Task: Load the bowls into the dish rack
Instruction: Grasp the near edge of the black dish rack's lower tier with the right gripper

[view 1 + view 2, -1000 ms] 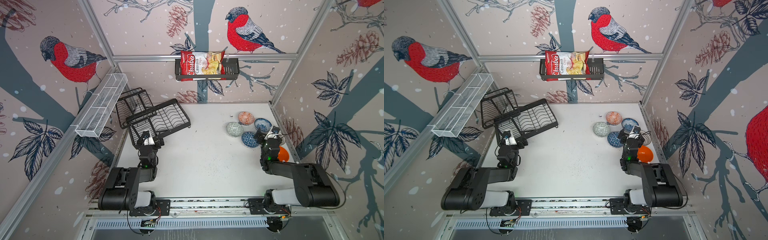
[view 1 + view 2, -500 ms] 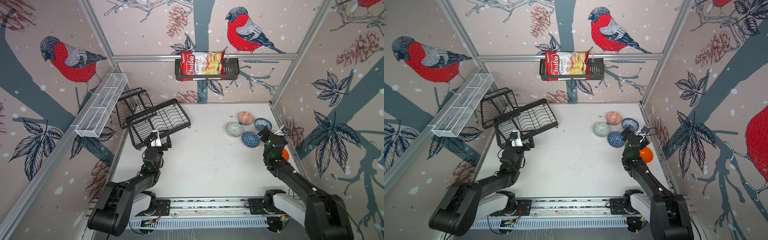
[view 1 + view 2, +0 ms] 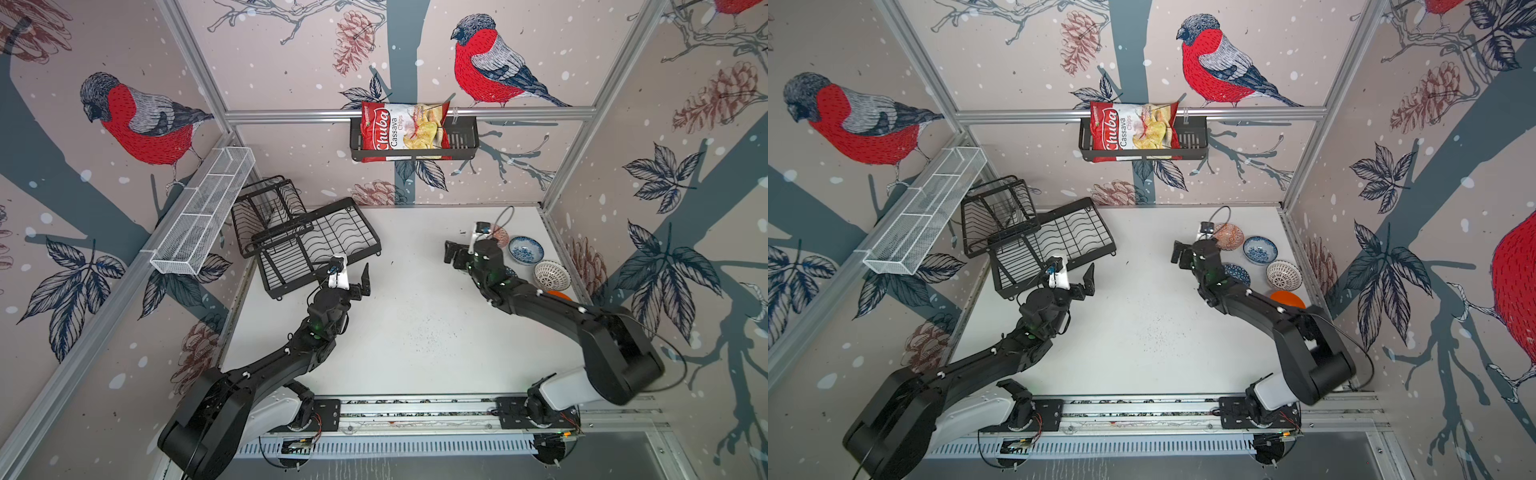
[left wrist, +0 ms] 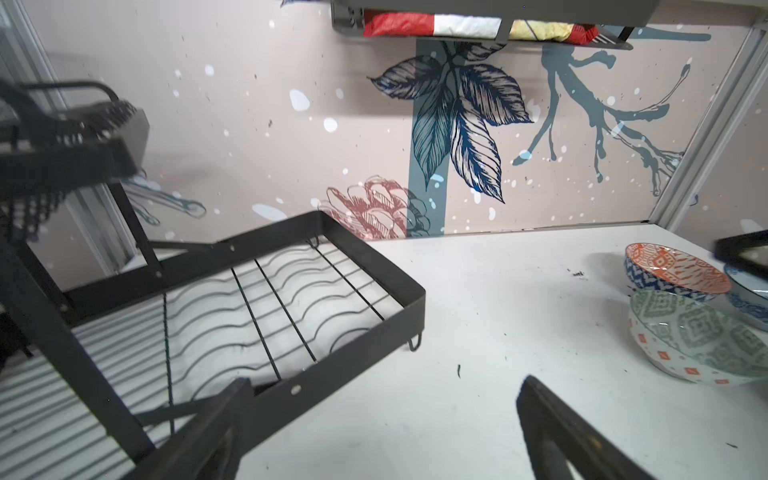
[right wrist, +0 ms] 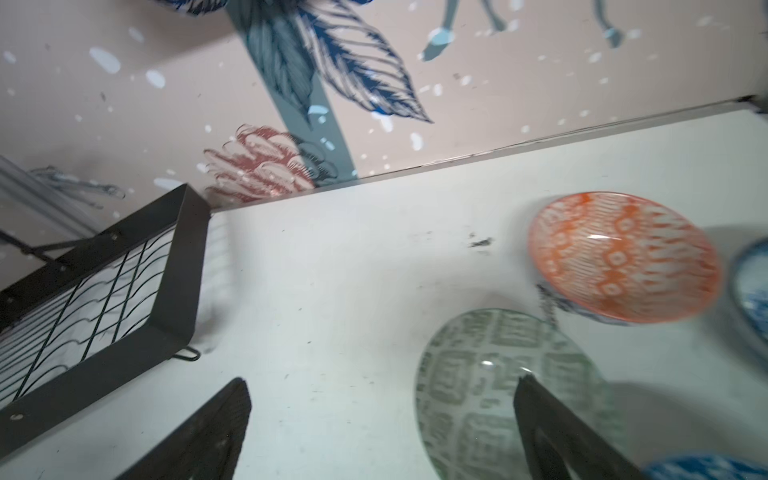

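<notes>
The black wire dish rack [image 3: 309, 245] [image 3: 1038, 245] stands at the back left, and its lower tray [image 4: 291, 299] holds nothing. Several bowls cluster at the right: salmon-orange [image 5: 623, 257] [image 3: 1229, 236], blue-white floral [image 3: 525, 249], white lattice [image 3: 552, 275], plain orange [image 3: 1287, 298] and dark blue [image 3: 1237, 274]. The grey-green bowl [image 5: 498, 395] [image 4: 702, 336] is hidden under my right arm in both top views. My right gripper [image 5: 382, 380] [image 3: 454, 253] is open above that bowl's rim, one finger over its inside. My left gripper [image 4: 384, 382] [image 3: 351, 272] is open and empty by the rack's front corner.
A long white mesh shelf [image 3: 203, 212] hangs on the left wall. A black basket [image 3: 461, 141] with a chips bag [image 3: 399, 133] hangs on the back wall. Bare white table [image 3: 415, 332] lies between the arms. The right wall stands close behind the bowls.
Both arms have unfolded and reached out from the front. The left gripper has moved to the rack's front corner. The right gripper has swung left over the grey-green bowl.
</notes>
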You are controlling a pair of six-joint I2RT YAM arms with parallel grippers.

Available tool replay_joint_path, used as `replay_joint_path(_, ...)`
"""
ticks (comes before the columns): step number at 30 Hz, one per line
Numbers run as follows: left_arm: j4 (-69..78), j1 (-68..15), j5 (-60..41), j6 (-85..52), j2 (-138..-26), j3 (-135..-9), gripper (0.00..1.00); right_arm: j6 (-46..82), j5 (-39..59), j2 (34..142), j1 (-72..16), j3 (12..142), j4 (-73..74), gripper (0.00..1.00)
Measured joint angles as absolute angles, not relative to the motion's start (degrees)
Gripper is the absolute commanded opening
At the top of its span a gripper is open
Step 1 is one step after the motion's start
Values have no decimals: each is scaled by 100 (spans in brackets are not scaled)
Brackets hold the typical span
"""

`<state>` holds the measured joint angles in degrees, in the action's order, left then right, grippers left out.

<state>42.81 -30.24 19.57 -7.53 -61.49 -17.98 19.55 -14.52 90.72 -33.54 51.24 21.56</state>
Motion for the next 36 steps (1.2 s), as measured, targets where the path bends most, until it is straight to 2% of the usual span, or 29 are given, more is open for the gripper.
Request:
replay_joint_path(6, 3583, -3048, 2067, -1634, -5358, -1372, 99, 1785, -1341, 10722, -4051, 6976, 1804, 98)
replay_joint_path(13, 3183, -3050, 2311, -1865, -5234, -1343, 98, 1739, -1282, 12105, -4425, 8700, 1262, 94)
replay_joint_path(30, 3203, -3017, 2453, -2220, -5288, -1009, 98, 1328, -941, 14741, -4530, 12525, 180, 83)
replay_joint_path(36, 3232, -3000, 2582, -2224, -5301, -972, 98, 1044, -873, 15277, -4499, 13378, -198, 68)
